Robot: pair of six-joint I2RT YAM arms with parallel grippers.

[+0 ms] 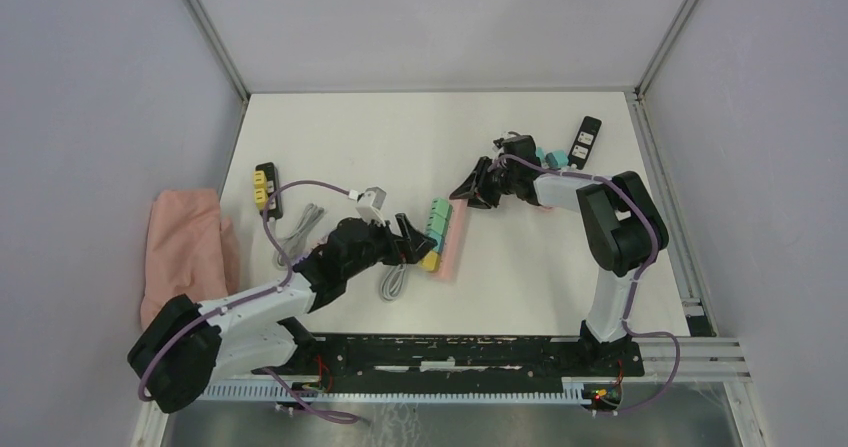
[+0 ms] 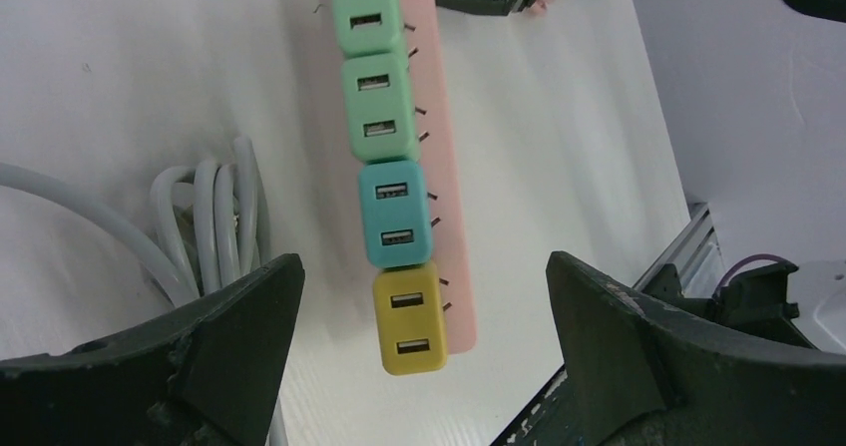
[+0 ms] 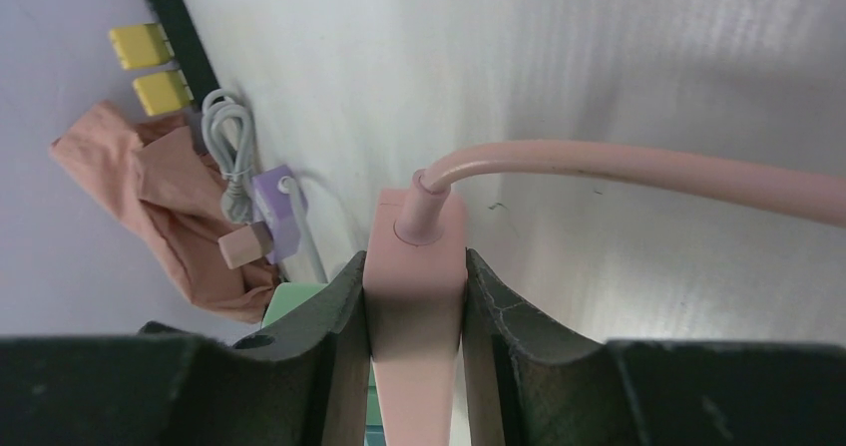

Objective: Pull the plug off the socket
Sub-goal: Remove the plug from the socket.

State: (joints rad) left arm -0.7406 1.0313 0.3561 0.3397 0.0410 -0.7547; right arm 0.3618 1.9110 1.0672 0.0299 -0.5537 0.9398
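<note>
Right wrist view: right gripper [image 3: 415, 301] clamps the pink power strip [image 3: 414, 251] at its cable end; left wrist view: left gripper [image 2: 424, 276] gapes wide near the yellow plug [image 2: 409, 321] (seated in the strip).

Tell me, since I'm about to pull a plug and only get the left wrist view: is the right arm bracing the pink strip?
Observer: Yes. In the right wrist view the right gripper has its jaws shut on the cable end of the pink strip.
Operator: Where does its cable go?
Observer: The pink cable leaves that end and curves off the right edge of that view.
Operator: Anything off to my left?
Observer: From above, a pink cloth lies at the left edge of the table, near a black strip carrying yellow plugs.
</note>
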